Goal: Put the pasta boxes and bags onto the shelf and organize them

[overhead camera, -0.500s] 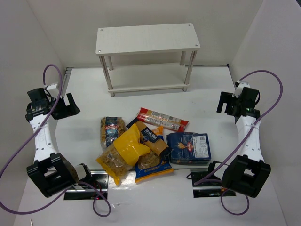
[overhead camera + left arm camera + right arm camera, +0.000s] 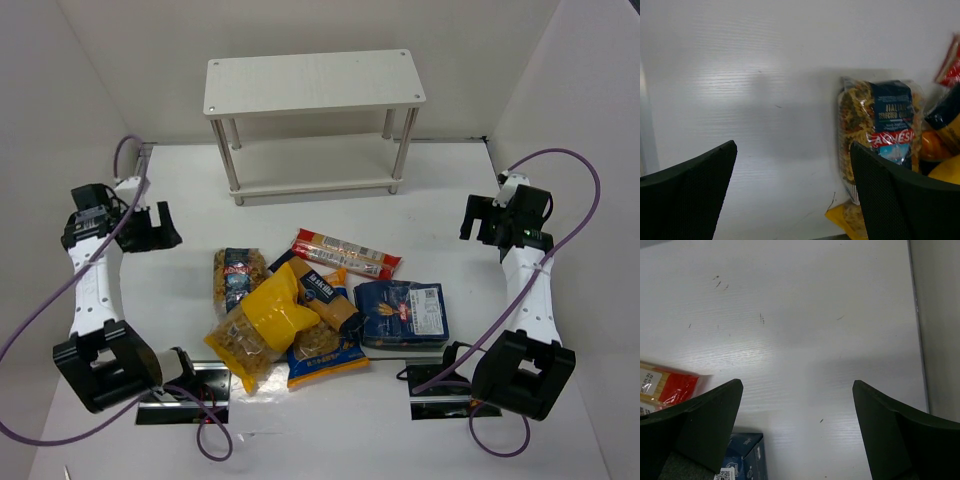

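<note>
Yellow-topped clear bag (image 2: pixel 262 325): seen lowest in the overhead frame, just left of centre, laid tilted on top of the heap.
Yellow-blue pack (image 2: pixel 322 352): tucked partly under that bag, touching it on its right.
Dark blue box (image 2: pixel 402 313): laid flat just right of centre, beside the yellow-blue pack.
Dark-blue-labelled clear bag (image 2: pixel 238 275): found at the heap's left edge, its lower end covered by the yellow-topped bag; spiral pasta is shown through the film in the left wrist view.
Long red spaghetti packet (image 2: pixel 345 254): set slantwise along the upper edge of the heap, above the box.
Left gripper (image 2: pixel 792 150): held at mid-left of the overhead frame, well apart from the heap; fingers spread wide, nothing gripped, mostly white table (image 2: pixel 300 215) seen between them.
Right gripper (image 2: pixel 797 385): held at mid-right, away from the packs; fingers spread wide, nothing gripped.
Shelf (image 2: pixel 312 82): stood at upper centre against the back wall; no packs are seen on either board.
</note>
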You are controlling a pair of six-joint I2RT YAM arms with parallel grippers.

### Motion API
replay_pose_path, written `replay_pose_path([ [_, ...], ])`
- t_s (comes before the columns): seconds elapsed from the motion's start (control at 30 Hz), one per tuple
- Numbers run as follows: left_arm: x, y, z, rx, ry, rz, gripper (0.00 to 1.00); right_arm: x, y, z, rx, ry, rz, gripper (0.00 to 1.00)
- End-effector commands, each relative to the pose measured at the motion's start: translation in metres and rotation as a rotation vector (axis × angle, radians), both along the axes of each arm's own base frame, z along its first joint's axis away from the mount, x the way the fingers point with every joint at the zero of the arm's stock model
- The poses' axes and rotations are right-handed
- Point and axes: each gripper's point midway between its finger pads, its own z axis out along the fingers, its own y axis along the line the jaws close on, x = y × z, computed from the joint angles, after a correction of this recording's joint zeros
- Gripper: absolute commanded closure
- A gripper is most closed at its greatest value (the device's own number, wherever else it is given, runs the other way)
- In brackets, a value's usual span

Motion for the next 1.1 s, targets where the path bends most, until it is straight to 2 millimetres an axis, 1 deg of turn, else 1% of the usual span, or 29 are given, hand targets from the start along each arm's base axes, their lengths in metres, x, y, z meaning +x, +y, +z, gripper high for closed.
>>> replay_pose_path([
  [0.0,0.003,-0.038,0.003,0.028,0.024,-0.274,0.01,0.002,0.005,0.014,-0.014,-0.039,0.029,0.01],
  [0.03,0.004,-0.046,-0.002,0.046,0.056,-0.333,0.01,0.002,0.005,0.014,-0.014,-0.039,0.029,0.01],
  [0.07,0.009,-0.061,0.002,0.081,0.057,-0.417,0.01,0.002,0.005,0.014,-0.014,-0.039,0.029,0.01],
  [0.1,0.005,-0.068,-0.001,0.103,0.086,-0.469,0.01,0.002,0.006,0.014,-0.008,-0.041,0.036,0.01],
  [0.13,0.006,-0.068,-0.009,0.163,0.112,-0.52,0.01,0.002,0.006,0.014,-0.015,-0.04,0.042,0.01],
  [0.17,0.004,-0.085,-0.014,0.19,0.134,-0.6,0.01,0.002,0.006,0.014,-0.015,-0.04,0.042,0.01],
  [0.27,-0.006,-0.109,-0.023,0.25,0.184,-0.773,0.01,0.0,0.006,0.01,-0.012,-0.032,0.042,0.01],
  [0.3,-0.012,-0.131,-0.027,0.257,0.195,-0.868,0.01,0.0,0.006,0.01,-0.012,-0.032,0.042,0.01],
  [0.37,-0.019,-0.151,-0.028,0.28,0.201,-0.951,0.01,0.001,0.006,0.007,-0.008,-0.022,0.042,0.01],
  [0.4,-0.027,-0.17,-0.033,0.284,0.21,-1.028,0.01,0.001,0.006,0.007,-0.008,-0.022,0.042,0.01],
  [0.47,-0.035,-0.186,-0.034,0.31,0.197,-1.126,0.01,0.002,0.005,0.003,-0.01,-0.01,0.048,0.01],
  [0.5,-0.041,-0.201,-0.034,0.317,0.189,-1.183,0.01,0.002,0.005,0.003,-0.01,-0.01,0.048,0.01],
  [0.53,-0.045,-0.209,-0.036,0.307,0.192,-1.214,0.01,0.002,0.005,0.0,-0.006,0.0,0.048,0.01],
  [0.6,-0.057,-0.227,-0.035,0.293,0.181,-1.297,0.01,0.002,0.005,0.0,-0.006,0.0,0.048,0.01],
  [0.67,-0.063,-0.238,-0.037,0.275,0.167,-1.365,0.01,0.002,0.005,0.0,-0.006,0.0,0.048,0.01],
  [0.7,-0.073,-0.242,-0.041,0.267,0.184,-1.406,0.01,0.002,0.005,0.0,-0.006,0.0,0.048,0.01],
  [0.73,-0.075,-0.246,-0.043,0.26,0.186,-1.432,0.01,0.002,0.005,0.0,-0.006,0.0,0.048,0.01],
  [0.77,-0.085,-0.246,-0.05,0.242,0.222,-1.475,0.01,0.002,0.005,0.0,-0.006,0.0,0.048,0.01],
  [0.83,-0.094,-0.25,-0.052,0.23,0.241,-1.524,0.01,0.002,0.005,0.0,-0.013,0.001,0.054,0.01],
  [1.0,-0.104,-0.256,-0.061,0.161,0.271,-1.618,0.01,0.003,0.006,0.0,-0.008,-0.001,0.061,0.01],
  [1.07,-0.107,-0.256,-0.067,0.143,0.303,-1.631,0.01,0.003,0.006,0.0,-0.008,-0.001,0.061,0.01],
])
